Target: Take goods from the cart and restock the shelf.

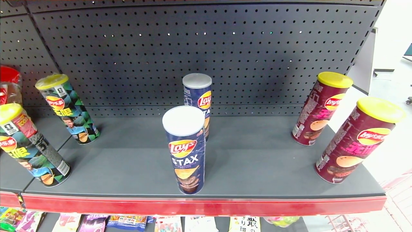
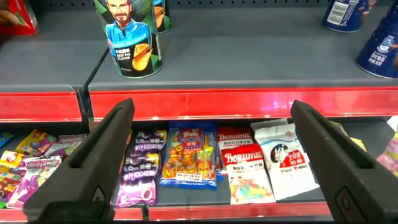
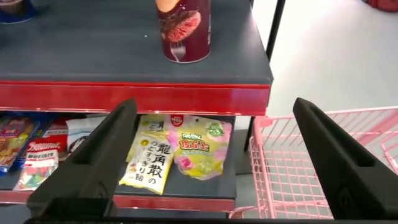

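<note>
My left claw (image 2: pixel 211 106) hangs wide open and holds nothing, its two dark fingers (image 2: pixel 93 162) spread in front of the red lip of the shelf (image 2: pixel 249 68). My right claw (image 3: pixel 216 102) is spread just as wide and is just as empty, level with the same red lip near the shelf's right end. The pink wire cart (image 3: pixel 311 168) stands beside that end, lower down and close to my right claw.

On the grey shelf board stand six tall chip cans, all upright. Two blue cans (image 1: pixel 186 151) with pale lids are in the middle, one behind the other. Two maroon cans (image 1: pixel 354 141) with yellow lids are at the right, and two teal-and-black cans (image 1: pixel 69 108) with yellow lids at the left. Each bears a red-and-yellow oval badge. From my left wrist, the front teal can's label shows a drawn man in blue.

Flat snack bags (image 2: pixel 186 155) lie on the lower shelf (image 2: pixel 249 213); from my right wrist I see a green-and-pink bag (image 3: pixel 199 146) touching a yellow-and-white bag (image 3: pixel 152 165)
</note>
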Tool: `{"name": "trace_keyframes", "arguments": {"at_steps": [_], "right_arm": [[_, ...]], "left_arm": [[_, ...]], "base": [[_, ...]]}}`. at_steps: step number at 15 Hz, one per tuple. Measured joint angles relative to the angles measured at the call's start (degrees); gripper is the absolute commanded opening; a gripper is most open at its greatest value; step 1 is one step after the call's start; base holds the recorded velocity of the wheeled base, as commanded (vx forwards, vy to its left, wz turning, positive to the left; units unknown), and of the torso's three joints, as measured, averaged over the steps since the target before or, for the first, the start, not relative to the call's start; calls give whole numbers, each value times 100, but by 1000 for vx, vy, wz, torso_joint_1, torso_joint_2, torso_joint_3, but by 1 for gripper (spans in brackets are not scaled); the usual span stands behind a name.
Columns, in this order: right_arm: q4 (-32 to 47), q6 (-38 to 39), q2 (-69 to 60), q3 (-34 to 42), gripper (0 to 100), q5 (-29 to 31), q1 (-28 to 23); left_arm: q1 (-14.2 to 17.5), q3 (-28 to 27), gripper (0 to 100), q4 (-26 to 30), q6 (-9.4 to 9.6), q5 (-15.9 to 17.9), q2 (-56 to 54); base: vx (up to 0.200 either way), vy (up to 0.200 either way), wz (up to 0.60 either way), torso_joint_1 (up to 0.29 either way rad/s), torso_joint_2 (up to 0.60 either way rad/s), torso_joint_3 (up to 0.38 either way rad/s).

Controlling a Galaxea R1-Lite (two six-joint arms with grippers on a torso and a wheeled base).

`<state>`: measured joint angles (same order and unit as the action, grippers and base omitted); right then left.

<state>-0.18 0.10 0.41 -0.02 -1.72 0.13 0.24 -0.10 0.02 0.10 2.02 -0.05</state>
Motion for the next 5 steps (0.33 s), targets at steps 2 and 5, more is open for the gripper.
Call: {"name": "trace_keyframes", "arguments": {"at_steps": [2,5], "right_arm": [[2,-23,-23,0,100,5,11],[2,-23,-37,2,100,30,11]], "left_arm": [[0,0,100,-2,1,0,0],[0,0,100,0,1,-2,0]], "base": [[0,0,0,0,0,0],[0,0,0,0,0,0]]}}
